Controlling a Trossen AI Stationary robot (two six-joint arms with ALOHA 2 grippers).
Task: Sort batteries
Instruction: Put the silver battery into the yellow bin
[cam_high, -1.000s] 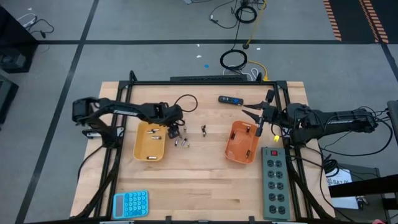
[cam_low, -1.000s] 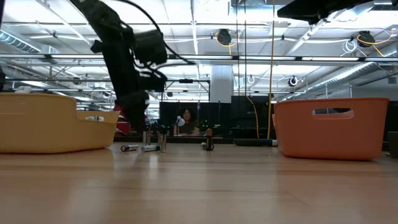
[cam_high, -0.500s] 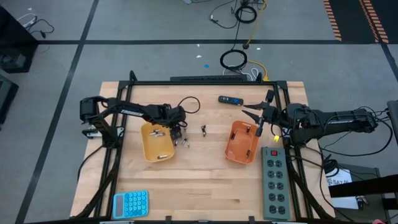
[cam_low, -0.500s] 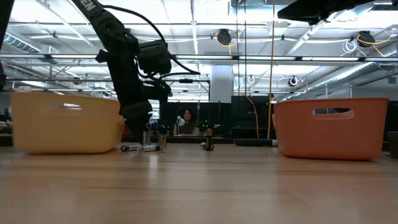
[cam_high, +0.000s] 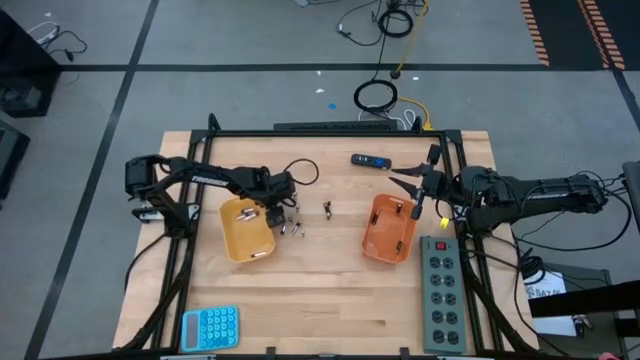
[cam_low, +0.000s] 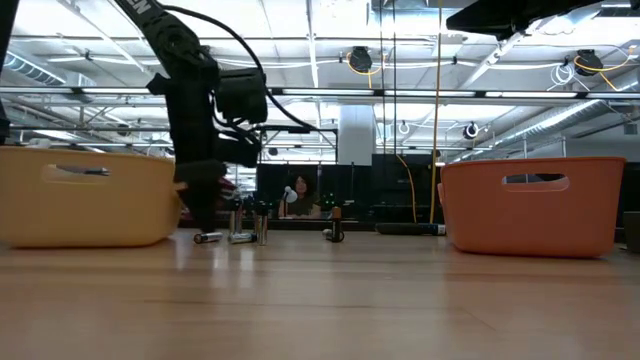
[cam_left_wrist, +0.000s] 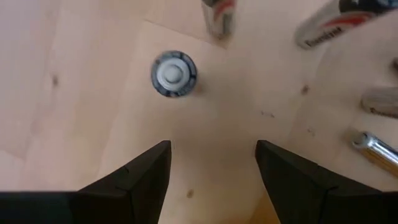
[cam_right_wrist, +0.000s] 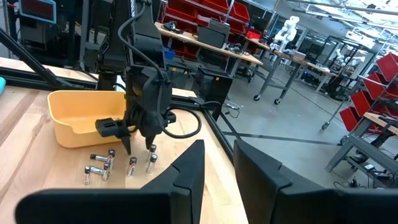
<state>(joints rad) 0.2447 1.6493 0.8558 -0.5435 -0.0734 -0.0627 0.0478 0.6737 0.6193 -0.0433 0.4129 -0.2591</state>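
Wide wooden tabletop (cam_high: 320, 290) in view, and both dark arms are over it. The left arm (cam_high: 205, 178) reaches in from the left side, the right arm (cam_high: 530, 192) from the right.

Two tubs on the wood: a yellow tub (cam_high: 245, 228) on the left and an orange tub (cam_high: 388, 228) on the right, well apart. A grey power strip (cam_high: 440, 292) lies along the right edge, a blue calculator (cam_high: 210, 327) sits at the near left corner, and a small black-and-blue device (cam_high: 370, 160) rests near the far edge.

Left hand (cam_high: 278, 212) is down low beside the yellow tub's right wall, right over the cluster of batteries (cam_high: 292, 226). From its wrist, the fingers (cam_left_wrist: 140, 180) stand spread with bare wood between them, gripping nothing. One cell (cam_left_wrist: 174, 73) stands upright just ahead of the fingers, and others lie flat nearby. In the low view several cells (cam_low: 235, 236) stand or lie just right of the yellow tub. More batteries sit between the tubs.

Right hand (cam_high: 418, 190) hangs over the far rim of the orange tub; fingers (cam_right_wrist: 186, 177) set with a narrow gap, and nothing is in them.
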